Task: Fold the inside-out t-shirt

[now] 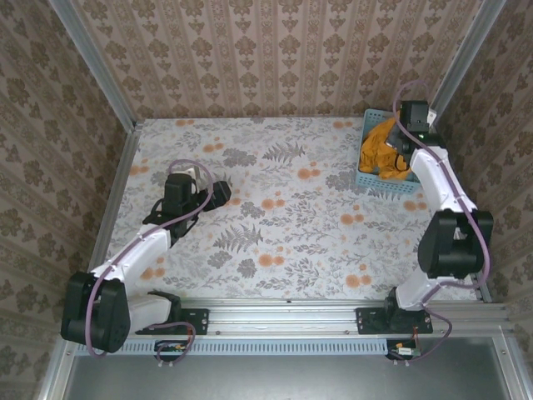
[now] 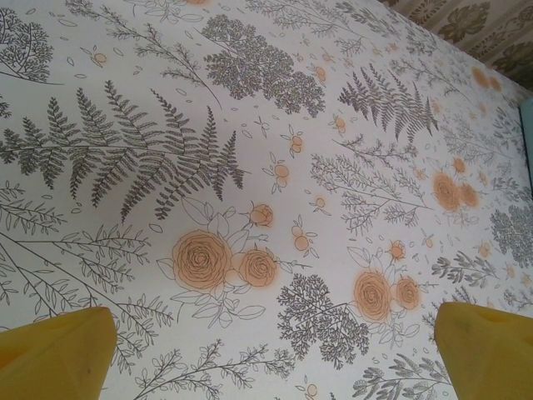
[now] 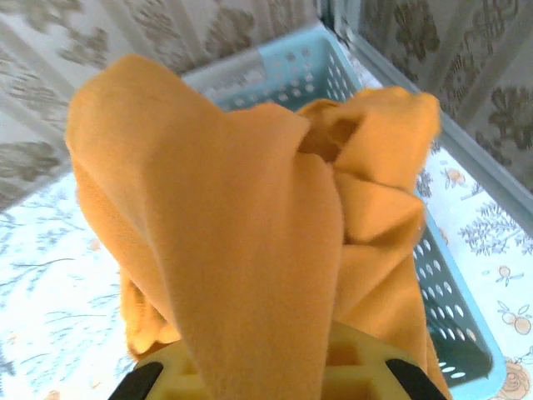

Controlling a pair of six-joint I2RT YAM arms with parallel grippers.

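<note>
The orange-yellow inside-out t-shirt (image 1: 381, 148) is bunched in the light blue basket (image 1: 388, 187) at the far right corner of the table. My right gripper (image 1: 403, 152) is up above the basket and is shut on the shirt. In the right wrist view the t-shirt (image 3: 241, 225) rises in a thick fold from between the yellow fingers (image 3: 371, 367), with the rest draped over the basket (image 3: 454, 287). My left gripper (image 1: 218, 192) hovers over the left half of the table, far from the shirt. It is open (image 2: 271, 358), with only floral tablecloth between its yellow fingertips (image 2: 54, 354).
The floral tablecloth (image 1: 283, 208) covers the table. Patterned walls with metal posts (image 1: 92, 58) close in the back and both sides. The basket sits near the right wall. A metal rail (image 1: 283, 312) runs along the near edge by the arm bases.
</note>
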